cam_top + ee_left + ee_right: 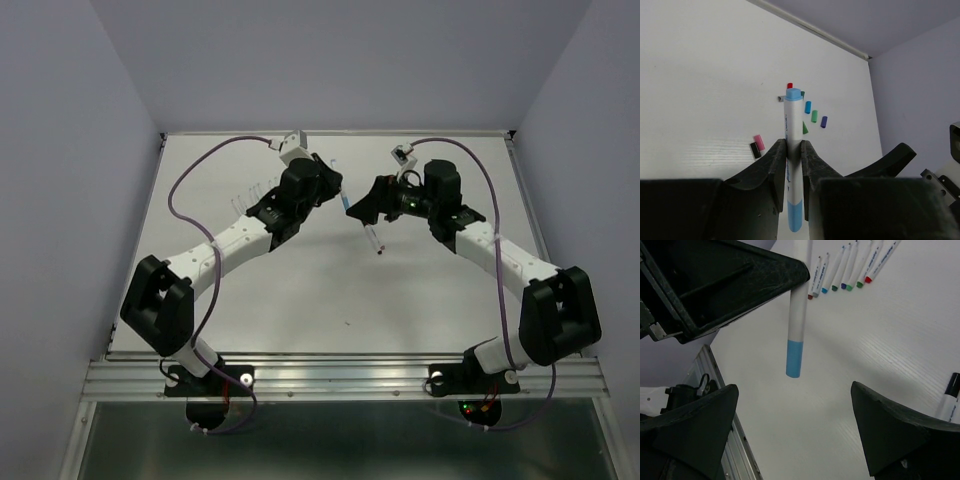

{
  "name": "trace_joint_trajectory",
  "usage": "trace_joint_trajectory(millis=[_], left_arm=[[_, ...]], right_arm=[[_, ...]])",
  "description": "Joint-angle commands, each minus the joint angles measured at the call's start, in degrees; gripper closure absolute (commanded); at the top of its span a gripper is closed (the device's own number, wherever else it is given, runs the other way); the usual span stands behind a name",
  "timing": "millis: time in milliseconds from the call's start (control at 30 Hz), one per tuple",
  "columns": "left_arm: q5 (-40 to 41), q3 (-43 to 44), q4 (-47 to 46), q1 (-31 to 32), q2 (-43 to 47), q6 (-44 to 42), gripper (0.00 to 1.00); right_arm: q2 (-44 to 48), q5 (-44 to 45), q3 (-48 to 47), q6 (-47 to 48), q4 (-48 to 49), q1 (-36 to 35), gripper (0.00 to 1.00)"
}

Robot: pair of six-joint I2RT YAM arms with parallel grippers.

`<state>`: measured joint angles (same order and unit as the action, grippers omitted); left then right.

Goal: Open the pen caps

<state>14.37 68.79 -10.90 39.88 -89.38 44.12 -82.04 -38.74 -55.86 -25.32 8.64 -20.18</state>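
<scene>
Risk: cap pull | left gripper [793, 144] nearly closed, clamping the blue pen [792, 120] mid-barrel above the table [700, 100] | right gripper [794, 390] fully spread, empty, just short of its light-blue end [794, 357] | we fear the barrel sliding through that narrow clamp, or an off-centre pinch tilting it.

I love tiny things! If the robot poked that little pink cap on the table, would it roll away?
The pink cap looks like a short round tube lying on its side on the smooth white table, so a sideways nudge would likely roll it. It is tiny, so probably very light and easy to flick away. It seems stiff plastic, not squashy.
</scene>
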Motion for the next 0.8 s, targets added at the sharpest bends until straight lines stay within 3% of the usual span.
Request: trace_joint_trajectory(millis=[0, 100, 167, 333, 467, 633, 767], left_arm=[[3.99, -1.73, -3.25, 0.81, 3.51, 1.59, 1.00], [4.61, -1.82, -3.43, 1.34, 4.22, 1.94, 1.00], [4.62, -1.74, -3.52, 1.61, 4.31, 2.29, 1.00], [3.48, -2.17, -3.96, 1.78, 4.74, 3.43, 1.00], [4.00, -2.70, -4.31, 1.87, 5.18, 4.48, 1.00], [4.35, -2.53, -4.40, 1.78, 5.10, 5.01, 1.00], [4.17, -2.44, -4.31, 1.87, 4.83, 5.89, 1.00]], right_arm=[[-1.54, -2.48, -3.91, -0.78, 5.42, -2.05, 0.00], [-2.86, -2.83, -4.87, -1.57, 6.56, -2.05, 0.04], [-3.47, -3.00, -5.40, -2.01, 7.26, -2.67, 0.14], [-4.97, -3.45, -6.72, -2.54, 8.06, -3.28, 0.24], [-5.67, -3.79, -7.16, -2.72, 8.23, -3.81, 0.43], [-5.85, -3.53, -7.07, -3.42, 8.23, -3.81, 0.47], [-6.29, -3.80, -7.25, -3.42, 8.23, -4.34, 0.65]])
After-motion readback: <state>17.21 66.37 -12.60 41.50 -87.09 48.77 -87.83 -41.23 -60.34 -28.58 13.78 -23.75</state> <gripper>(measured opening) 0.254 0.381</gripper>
